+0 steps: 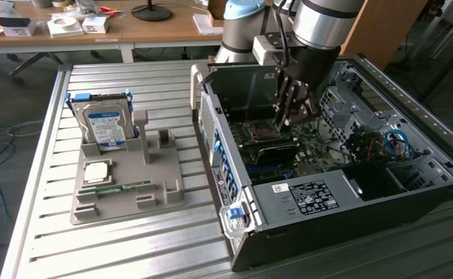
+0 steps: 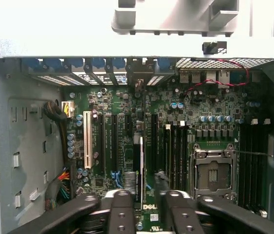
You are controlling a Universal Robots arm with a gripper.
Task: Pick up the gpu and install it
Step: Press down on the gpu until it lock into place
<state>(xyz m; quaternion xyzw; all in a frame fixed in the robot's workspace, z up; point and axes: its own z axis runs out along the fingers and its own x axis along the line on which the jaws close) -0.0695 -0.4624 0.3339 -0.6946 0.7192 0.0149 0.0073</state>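
The gpu (image 2: pixel 137 168) is a thin dark card seen edge-on, with a green logo on its side, between my two black fingers (image 2: pixel 121 207). My gripper (image 2: pixel 144 199) is part open around it, just above the green motherboard (image 2: pixel 127 105), in line with the long black expansion slots (image 2: pixel 154 141). I cannot tell whether the card touches a slot. In the exterior view the gripper (image 1: pixel 291 116) reaches down into the open computer case (image 1: pixel 319 195), over the middle of the board near the CPU socket (image 1: pixel 259 131).
On the exterior view's left a grey fixture tray (image 1: pixel 126 200) holds an upright silver hard drive with a blue label (image 1: pixel 106 125), a CPU (image 1: pixel 97 171) and a green memory stick (image 1: pixel 117 188). Case walls, a drive cage (image 1: pixel 351 99) and cables (image 1: pixel 385 145) surround the gripper.
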